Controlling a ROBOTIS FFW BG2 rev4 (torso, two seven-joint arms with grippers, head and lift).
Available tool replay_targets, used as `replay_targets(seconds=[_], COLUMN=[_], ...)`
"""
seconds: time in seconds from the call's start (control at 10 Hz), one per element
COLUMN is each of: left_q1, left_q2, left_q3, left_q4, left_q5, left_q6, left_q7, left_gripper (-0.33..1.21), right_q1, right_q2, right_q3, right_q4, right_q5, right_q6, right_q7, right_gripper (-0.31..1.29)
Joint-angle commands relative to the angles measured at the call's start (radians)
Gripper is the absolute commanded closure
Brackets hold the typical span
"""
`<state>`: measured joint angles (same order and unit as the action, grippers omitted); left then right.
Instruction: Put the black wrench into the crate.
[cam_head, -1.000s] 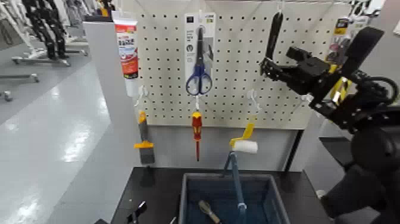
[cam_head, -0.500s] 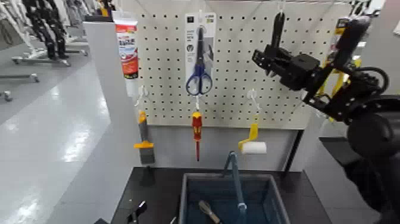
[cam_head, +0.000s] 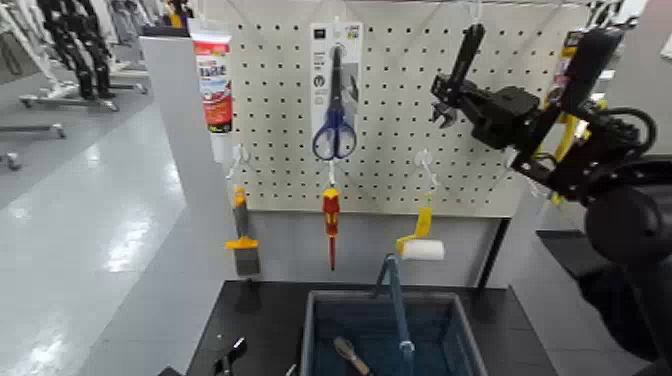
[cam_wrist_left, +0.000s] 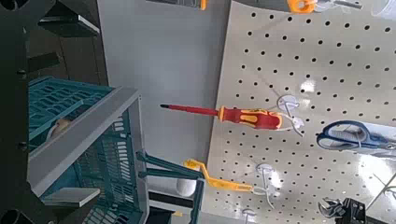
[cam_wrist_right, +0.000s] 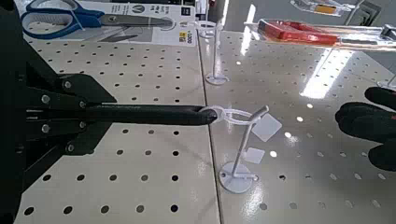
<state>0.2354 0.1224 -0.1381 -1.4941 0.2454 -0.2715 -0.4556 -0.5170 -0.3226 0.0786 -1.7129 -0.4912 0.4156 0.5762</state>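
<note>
Tilted now, the wrench has swung from hanging straight down, and the right gripper has closed on it high up in front of the pegboard. Its handle end still meets the white hook, and its silvery jaw end pokes out past the grip. Below is the crate, and the left gripper is near it, wide open.
</note>
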Motion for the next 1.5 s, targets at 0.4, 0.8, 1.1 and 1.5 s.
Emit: replay_targets(seconds=[0.4,0.8,1.1,1.5], left_q1=[-0.001,-0.001,-0.001,-0.001], left_q2=[0.0,0.0,0.0,0.002], left_q3=[-0.003,-0.003,-0.005,-0.005], left_q4=[0.0,-0.002,0.0,-0.002], left_q5=[0.0,0.0,0.0,0.0], left_q6=[0.002,0.0,0.0,0.0], left_q7=[0.0,-0.002,-0.002,-0.002], left_gripper=[0.1,0.1,0.1,0.1], right_q1=[-0.006,-0.005,0.005,0.075], right_q2=[-0.004,-0.007,-0.007,0.01], right_q3=[0.0,-0.01,-0.017,-0.051], right_q4=[-0.014,-0.073,-0.16,-0.238], right_q5=[0.02,0.022,0.023,0.023], right_q6=[-0.003,-0.001,-0.001,0.028], right_q7=[-0.004,-0.006,-0.009,-0.015], right_gripper=[1.29,1.29,1.29,1.29])
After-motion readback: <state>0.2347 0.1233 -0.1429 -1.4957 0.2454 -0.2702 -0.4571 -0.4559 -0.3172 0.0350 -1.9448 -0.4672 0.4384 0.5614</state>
